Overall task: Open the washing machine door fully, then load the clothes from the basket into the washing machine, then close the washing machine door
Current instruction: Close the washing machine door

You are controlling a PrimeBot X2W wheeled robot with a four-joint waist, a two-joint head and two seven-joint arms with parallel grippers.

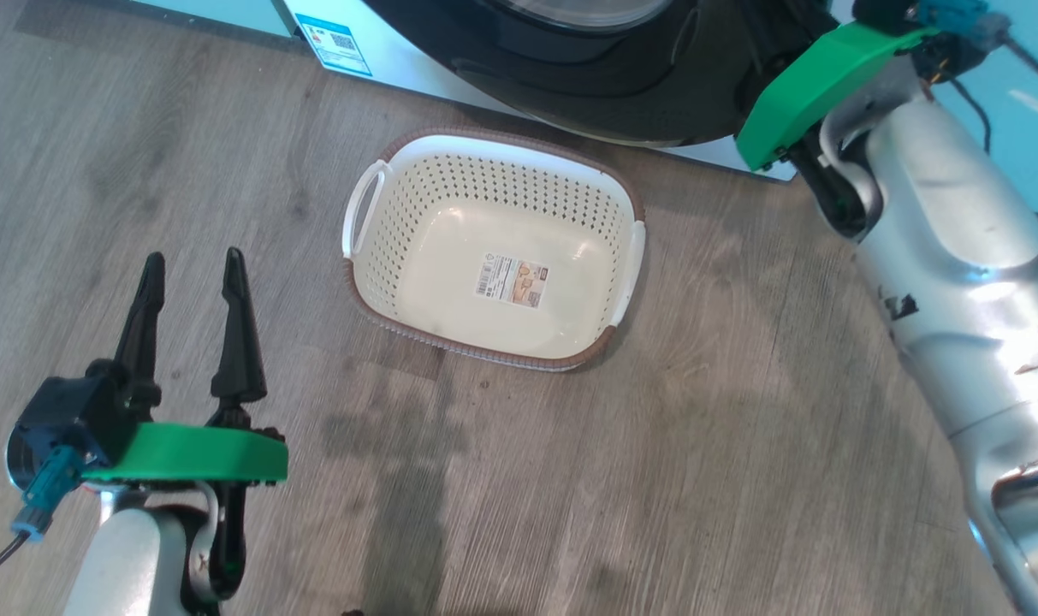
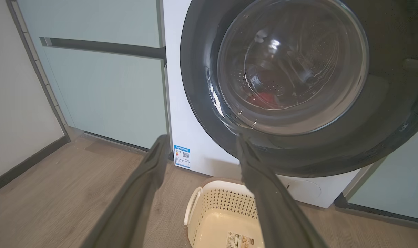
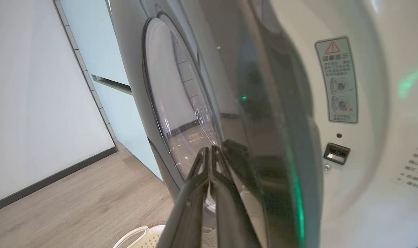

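Before the big white front-loading washing machine (image 2: 195, 144), we see the cream perforated plastic basket (image 1: 416, 197) on the wooden floor (image 1: 741, 445). Through the machine's round black-rimmed glass door (image 2: 200, 103), our left wrist view catches the red fabric garment (image 2: 264, 100) inside. Our left gripper (image 1: 192, 255) gapes wide, empty; our right gripper (image 3: 210, 148), pinched shut on nothing, points at that door's outer face.

Pale green cabinets (image 2: 102, 93) with a dark recessed handle strip (image 2: 102, 46) stand on grey wood-look flooring (image 1: 655, 479), beside a white wall (image 3: 33, 103) edged with dark skirting (image 2: 22, 168).
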